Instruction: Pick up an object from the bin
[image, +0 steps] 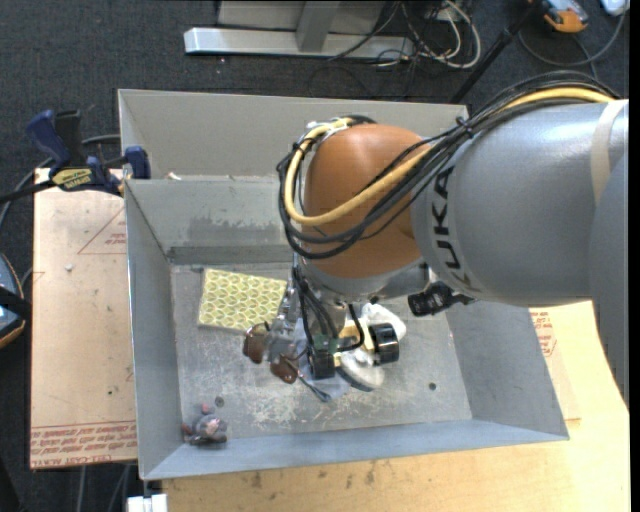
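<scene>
The bin (150, 300) is plain grey. In it a flat card (243, 298) is yellow-green with a close pattern of small marks, two lumps (258, 345) are brown, one piece (378, 345) white and black, a scrap (205, 430) pinkish-grey. The wrist cover (360, 200) is orange-brown, the arm (540, 200) grey with black letters

Gripper (308, 358) is sitting low mid-bin (150, 330), brown lumps (262, 346) touching view-left, white-and-black piece (377, 345) view-right. Patterned yellow pad (238, 298) is lying behind; small pinkish bit (206, 430) front-left corner.
</scene>
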